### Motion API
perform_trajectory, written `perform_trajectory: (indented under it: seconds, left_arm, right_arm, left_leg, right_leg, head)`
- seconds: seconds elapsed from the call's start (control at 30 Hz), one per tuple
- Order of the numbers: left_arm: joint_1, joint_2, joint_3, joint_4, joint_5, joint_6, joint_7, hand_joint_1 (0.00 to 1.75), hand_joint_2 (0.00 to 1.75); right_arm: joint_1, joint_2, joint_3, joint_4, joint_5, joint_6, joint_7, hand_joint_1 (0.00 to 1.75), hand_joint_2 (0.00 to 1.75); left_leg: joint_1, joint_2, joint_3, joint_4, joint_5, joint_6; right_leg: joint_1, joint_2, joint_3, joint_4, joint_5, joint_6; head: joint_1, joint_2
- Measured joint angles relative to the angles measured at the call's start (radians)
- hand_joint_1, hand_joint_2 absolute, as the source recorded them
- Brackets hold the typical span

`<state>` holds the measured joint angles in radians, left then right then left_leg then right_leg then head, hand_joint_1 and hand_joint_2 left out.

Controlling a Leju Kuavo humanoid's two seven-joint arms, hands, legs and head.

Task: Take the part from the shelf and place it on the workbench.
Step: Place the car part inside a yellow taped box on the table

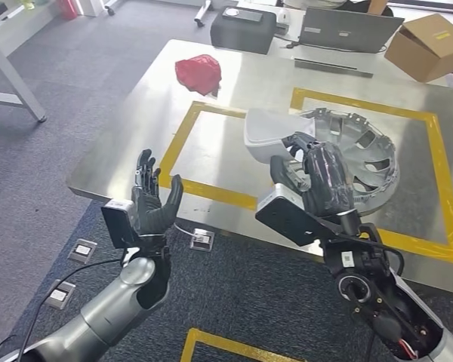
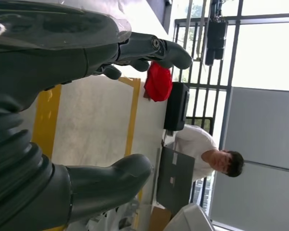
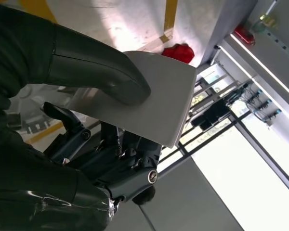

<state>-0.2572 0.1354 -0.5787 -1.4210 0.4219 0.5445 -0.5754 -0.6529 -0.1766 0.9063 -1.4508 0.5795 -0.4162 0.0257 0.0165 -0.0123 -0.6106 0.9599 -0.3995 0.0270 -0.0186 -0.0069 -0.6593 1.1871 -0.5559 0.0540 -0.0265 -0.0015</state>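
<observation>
The right robot hand [image 1: 321, 177] grips a white panel-shaped part [image 1: 272, 136], thumb pressed on one face and the darker fingers [image 3: 110, 159] curled under the opposite face. The part is held over the steel worktop [image 1: 127, 162], above the edge between two yellow-taped rectangles; whether it touches the surface cannot be told. Just beside the right robot hand, inside the right-side rectangle, a silver wheel cover [image 1: 367, 151] lies flat on the worktop.

The left robot hand [image 1: 153, 197] is raised near the worktop's front edge, palm turned inward, fingers spread and holding nothing.

A crumpled red cloth [image 1: 198, 73] lies on the worktop beyond the left-side yellow tape frame [image 1: 176, 147]. Farther back stand a black case [image 1: 241, 29], a grey laptop [image 1: 346, 30] and an open cardboard box [image 1: 429, 45]. In the left wrist view, a person [image 2: 208, 154] in a white top sits behind the laptop.
</observation>
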Motion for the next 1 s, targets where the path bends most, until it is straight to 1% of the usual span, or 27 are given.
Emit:
perform_trajectory:
  seconds: [0.03,0.07,0.1,0.13,0.17,0.2,0.23,0.27,0.3,0.37,0.4,0.43,0.47,0.5,0.53,0.57,0.6,0.63,0.67,0.7,0.73,0.77,0.8,0.83,0.9,0.93,1.0]
  left_arm:
    - [0.002,0.000,0.000,0.000,0.000,0.001,0.001,0.00,1.75]
    - [0.003,0.000,0.000,0.000,0.000,0.002,0.001,0.00,1.75]
    - [0.004,0.000,0.000,0.000,0.000,0.003,0.002,0.00,1.75]
    - [0.005,0.000,0.000,-0.001,0.000,0.003,0.003,0.00,1.75]
    - [0.005,0.000,0.000,-0.002,-0.001,0.004,0.003,0.00,1.75]
    - [0.004,0.000,0.000,-0.004,-0.002,0.004,0.003,0.00,1.75]
    - [0.004,-0.001,0.000,-0.005,-0.003,0.005,0.004,0.00,1.75]
    - [0.005,-0.001,0.000,-0.006,-0.004,0.005,0.005,0.00,1.75]
    - [0.005,-0.001,0.000,-0.007,-0.005,0.005,0.006,0.00,1.75]
    - [0.006,0.000,0.000,-0.009,-0.006,0.007,0.007,0.00,1.75]
    - [0.005,0.000,0.001,-0.010,-0.007,0.009,0.006,0.00,1.75]
    - [0.004,0.001,0.002,-0.010,-0.007,0.010,0.006,0.00,1.75]
    - [0.003,0.001,0.002,-0.010,-0.008,0.012,0.006,0.00,1.75]
    - [0.003,0.001,0.002,-0.010,-0.008,0.012,0.006,0.00,1.75]
    - [0.005,0.001,0.002,-0.010,-0.008,0.013,0.006,0.00,1.75]
    - [0.007,0.001,0.002,-0.010,-0.008,0.013,0.006,0.00,1.75]
    - [0.008,0.002,0.002,-0.010,-0.008,0.013,0.006,0.00,1.75]
    - [0.008,0.002,0.002,-0.010,-0.008,0.013,0.006,0.00,1.75]
    - [0.008,0.003,0.002,-0.010,-0.008,0.013,0.006,0.00,1.75]
    - [0.007,0.003,0.002,-0.010,-0.008,0.013,0.006,0.00,1.75]
    - [0.006,0.003,0.002,-0.010,-0.008,0.013,0.005,0.00,1.75]
    - [0.006,0.003,0.002,-0.010,-0.008,0.013,0.005,0.00,1.75]
    - [0.006,0.003,0.002,-0.010,-0.008,0.013,0.004,0.00,1.75]
    - [0.006,0.003,0.002,-0.010,-0.008,0.013,0.003,0.00,1.75]
    - [0.005,0.003,0.002,-0.010,-0.008,0.011,0.003,0.00,1.75]
    - [0.004,0.002,0.002,-0.010,-0.008,0.010,0.003,0.00,1.75]
    - [0.002,0.002,0.002,-0.010,-0.007,0.006,0.003,0.00,1.75]
  right_arm:
    - [0.002,0.000,0.000,0.000,0.000,0.000,0.001,1.75,1.75]
    - [0.003,0.000,0.000,0.000,0.000,0.000,0.001,1.75,1.75]
    - [0.004,0.000,0.000,0.000,0.000,0.000,0.002,1.75,1.75]
    - [0.005,0.000,0.000,0.000,0.000,0.001,0.002,1.75,1.75]
    - [0.004,0.000,0.000,0.000,0.000,0.001,0.002,1.75,1.75]
    - [0.004,0.000,0.000,0.000,-0.001,0.001,0.002,1.75,1.75]
    - [0.002,0.000,0.000,0.000,-0.002,0.001,0.002,1.75,1.75]
    - [0.001,0.000,0.000,0.000,-0.003,0.001,0.001,1.75,1.75]
    - [0.000,0.000,0.000,0.000,-0.005,0.001,0.001,1.75,1.75]
    - [-0.001,0.001,0.000,0.000,-0.008,0.001,0.000,1.75,1.75]
    - [-0.002,0.001,0.000,0.000,-0.009,0.001,-0.001,1.75,1.75]
    - [-0.003,0.002,0.000,0.000,-0.010,0.001,-0.003,1.75,1.75]
    - [-0.004,0.002,0.000,0.000,-0.011,0.001,-0.005,1.75,1.75]
    - [-0.004,0.003,0.001,0.000,-0.012,0.001,-0.007,1.75,1.75]
    - [-0.005,0.003,0.002,0.000,-0.012,0.001,-0.008,1.75,1.75]
    - [-0.004,0.003,0.002,0.000,-0.013,0.001,-0.009,1.75,1.75]
    - [-0.004,0.003,0.003,0.001,-0.013,0.001,-0.009,1.75,1.75]
    - [-0.004,0.003,0.003,0.001,-0.014,0.001,-0.010,1.75,1.75]
    - [-0.005,0.004,0.003,0.001,-0.014,0.001,-0.011,1.75,1.75]
    - [-0.005,0.004,0.003,0.001,-0.015,0.001,-0.013,1.75,1.75]
    - [-0.005,0.005,0.003,0.001,-0.018,0.000,-0.015,1.75,1.75]
    - [-0.006,0.006,0.003,0.001,-0.021,0.000,-0.018,1.75,1.75]
    - [-0.006,0.006,0.003,0.001,-0.025,-0.001,-0.021,1.75,1.75]
    - [-0.006,0.006,0.003,0.001,-0.027,-0.002,-0.022,1.75,1.75]
    - [-0.007,0.007,0.003,0.002,-0.029,-0.002,-0.026,1.75,1.75]
    - [-0.009,0.008,0.003,0.004,-0.029,-0.001,-0.028,1.75,1.75]
    - [-0.015,0.010,0.003,0.008,-0.029,0.001,-0.033,1.75,1.75]
  left_leg:
    - [-0.003,-0.002,0.000,0.000,-0.001,0.002]
    - [-0.006,-0.005,0.001,0.001,-0.002,0.003]
    - [-0.010,-0.009,0.003,0.001,-0.003,0.005]
    - [-0.012,-0.013,0.007,0.001,-0.004,0.006]
    - [-0.014,-0.016,0.010,0.001,-0.005,0.006]
    - [-0.017,-0.018,0.012,0.001,-0.006,0.005]
    - [-0.017,-0.021,0.011,0.001,-0.006,0.003]
    - [-0.016,-0.022,0.008,0.000,-0.005,0.000]
    - [-0.015,-0.024,0.006,-0.001,-0.003,-0.005]
    - [-0.016,-0.024,0.005,0.000,-0.003,-0.013]
    - [-0.018,-0.021,-0.001,0.015,-0.015,-0.018]
    - [-0.018,-0.016,-0.019,0.054,-0.037,-0.025]
    - [-0.014,-0.009,-0.047,0.114,-0.068,-0.031]
    - [-0.011,-0.004,-0.084,0.188,-0.100,-0.037]
    - [-0.006,-0.001,-0.119,0.253,-0.123,-0.043]
    - [-0.003,0.002,-0.139,0.289,-0.128,-0.048]
    - [0.001,0.004,-0.139,0.284,-0.113,-0.051]
    - [0.004,0.006,-0.117,0.234,-0.081,-0.054]
    - [0.007,0.009,-0.079,0.156,-0.043,-0.057]
    - [0.007,0.011,-0.042,0.083,-0.015,-0.057]
    - [0.007,0.011,-0.016,0.029,0.003,-0.053]
    - [0.006,0.011,-0.003,0.000,0.008,-0.047]
    - [0.005,0.008,-0.002,-0.004,0.006,-0.041]
    - [0.006,0.006,-0.002,-0.005,0.007,-0.038]
    - [0.004,0.004,-0.001,-0.005,0.006,-0.035]
    - [0.003,0.003,-0.001,-0.006,0.006,-0.033]
    - [0.001,0.002,-0.001,-0.005,0.005,-0.028]
  right_leg:
    - [0.001,0.001,-0.030,0.060,-0.019,-0.001]
    - [0.002,0.002,-0.045,0.087,-0.019,-0.004]
    - [0.005,0.003,-0.039,0.070,0.002,-0.010]
    - [0.008,0.005,-0.015,0.014,0.038,-0.017]
    - [0.013,0.009,0.018,-0.064,0.078,-0.028]
    - [0.017,0.015,0.051,-0.131,0.108,-0.037]
    - [0.021,0.019,0.075,-0.183,0.124,-0.045]
    - [0.024,0.022,0.088,-0.210,0.128,-0.049]
    - [0.026,0.022,0.094,-0.218,0.126,-0.051]
    - [0.020,0.017,0.103,-0.236,0.130,-0.052]
    - [0.016,0.014,0.108,-0.244,0.134,-0.053]
    - [0.011,0.011,0.113,-0.252,0.138,-0.055]
    - [0.009,0.008,0.116,-0.255,0.139,-0.056]
    - [0.008,0.005,0.116,-0.256,0.139,-0.058]
    - [0.008,0.002,0.116,-0.255,0.139,-0.058]
    - [0.008,0.000,0.116,-0.255,0.139,-0.057]
    - [0.007,-0.001,0.116,-0.254,0.138,-0.056]
    - [0.006,-0.002,0.116,-0.252,0.136,-0.054]
    - [0.005,-0.002,0.116,-0.248,0.133,-0.049]
    - [0.005,-0.002,0.114,-0.243,0.129,-0.043]
    - [0.006,-0.002,0.113,-0.239,0.125,-0.037]
    - [0.008,-0.002,0.111,-0.235,0.121,-0.033]
    - [0.011,-0.001,0.110,-0.233,0.119,-0.036]
    - [0.011,-0.001,0.110,-0.232,0.117,-0.043]
    - [0.012,-0.001,0.113,-0.235,0.117,-0.058]
    - [0.011,-0.002,0.115,-0.237,0.117,-0.059]
    - [0.011,-0.003,0.117,-0.242,0.119,-0.056]
  head:
    - [0.001,0.000]
    - [0.001,0.000]
    - [0.001,0.000]
    - [0.001,0.000]
    - [0.002,0.000]
    - [0.001,0.000]
    - [0.002,0.000]
    - [0.002,0.000]
    - [0.003,0.000]
    - [0.005,0.000]
    - [0.003,0.000]
    - [0.001,0.000]
    - [-0.002,0.000]
    - [-0.005,0.000]
    - [-0.006,0.000]
    - [-0.007,0.000]
    - [-0.007,0.000]
    - [-0.008,0.000]
    - [-0.008,0.000]
    - [-0.009,0.000]
    - [-0.009,0.000]
    - [-0.008,0.000]
    - [-0.007,0.000]
    - [-0.005,0.000]
    - [-0.002,0.000]
    - [-0.001,0.000]
    - [0.000,0.000]
